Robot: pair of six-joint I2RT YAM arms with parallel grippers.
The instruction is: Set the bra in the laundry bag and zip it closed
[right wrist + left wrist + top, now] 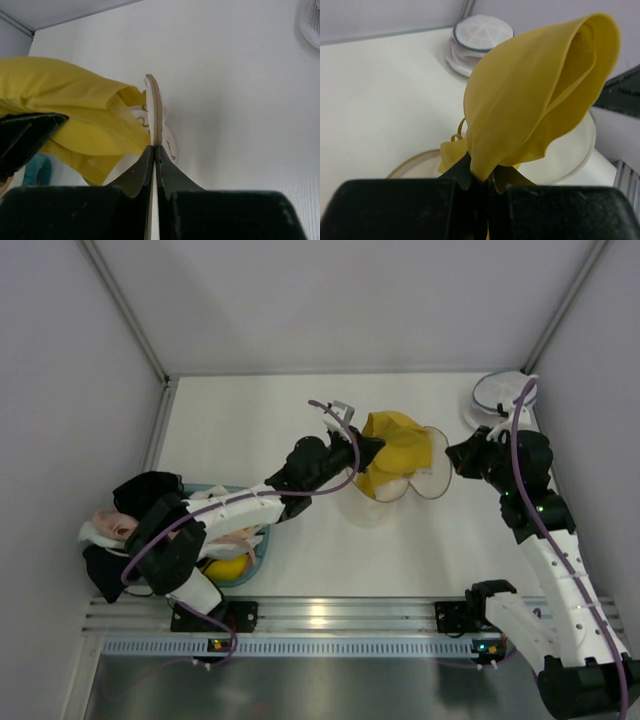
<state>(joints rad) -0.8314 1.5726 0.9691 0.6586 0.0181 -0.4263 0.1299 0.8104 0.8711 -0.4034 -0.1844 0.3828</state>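
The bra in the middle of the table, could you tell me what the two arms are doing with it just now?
The left tool is shut on the bra and holds it over the open bag. The right tool pinches the bag's lid by its rim and holds it up on edge, out of the way. The bra is not yet tucked fully inside, and the bag is not zipped.

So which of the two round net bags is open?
The tan-rimmed bag in the middle, under the yellow bra: its lid stands open. The blue-rimmed bag in the far corner is closed.
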